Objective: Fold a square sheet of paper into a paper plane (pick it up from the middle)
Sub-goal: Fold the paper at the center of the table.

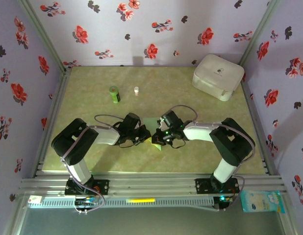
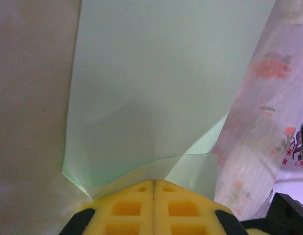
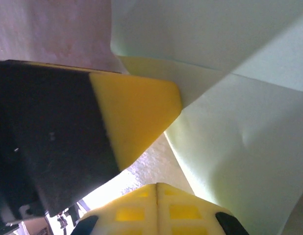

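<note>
The pale green square sheet of paper (image 1: 150, 123) lies between both arms at the table's middle, creased, with folded flaps. In the left wrist view the paper (image 2: 156, 83) rises from the tips of my left gripper (image 2: 154, 181), whose yellow fingers are shut on its folded edge. In the top view my left gripper (image 1: 146, 134) and right gripper (image 1: 156, 139) almost touch. My right gripper (image 3: 157, 184) is shut with nothing visible between its tips. The paper (image 3: 239, 147) runs just to their right. A yellow finger (image 3: 137, 112) of the left gripper sits close above them.
A dark green bottle (image 1: 114, 94) and a small white cap (image 1: 136, 90) stand at the back left. A white rounded case (image 1: 218, 76) fills the back right corner. Floral walls close three sides. An aluminium rail (image 1: 151, 185) runs along the front.
</note>
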Robot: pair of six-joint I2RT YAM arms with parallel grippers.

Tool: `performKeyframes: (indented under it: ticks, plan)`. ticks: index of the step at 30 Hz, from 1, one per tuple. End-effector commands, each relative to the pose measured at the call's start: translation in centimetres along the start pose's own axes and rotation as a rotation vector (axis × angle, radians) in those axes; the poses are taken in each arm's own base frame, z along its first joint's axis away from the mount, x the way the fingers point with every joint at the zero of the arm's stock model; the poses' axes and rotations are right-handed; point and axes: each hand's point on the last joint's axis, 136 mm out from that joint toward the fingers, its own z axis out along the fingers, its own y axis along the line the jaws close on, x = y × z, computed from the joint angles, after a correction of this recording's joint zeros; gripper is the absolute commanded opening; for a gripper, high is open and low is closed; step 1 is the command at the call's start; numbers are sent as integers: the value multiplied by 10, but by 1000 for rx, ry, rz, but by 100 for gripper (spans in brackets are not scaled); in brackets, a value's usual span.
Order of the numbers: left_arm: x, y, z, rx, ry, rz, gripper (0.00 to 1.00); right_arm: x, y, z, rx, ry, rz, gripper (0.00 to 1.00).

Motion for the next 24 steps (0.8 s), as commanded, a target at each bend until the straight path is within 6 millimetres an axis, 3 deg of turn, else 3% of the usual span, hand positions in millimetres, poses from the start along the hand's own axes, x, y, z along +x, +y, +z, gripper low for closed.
performKeyframes:
  ticks: [1, 5, 8, 15, 22, 24]
  plan:
    - [7, 44, 3, -147, -8, -49, 0, -2, -15, 5, 61, -11, 8, 1]
    - [6, 40, 2, -140, -10, -32, 0, 6, -37, 9, 88, -3, 65, 1]
    - [4, 33, 0, -126, -15, -23, 0, 15, -43, 12, 62, 16, 90, 1]
    - [-9, -14, -14, -24, -58, 52, 2, 19, -47, 14, 49, 29, 102, 1]
    - [12, -21, -6, -11, -19, 66, 1, 15, -45, 13, 51, 18, 94, 0]
    - [16, -15, -1, -30, -1, 59, 0, 15, -45, 13, 52, 17, 95, 0]
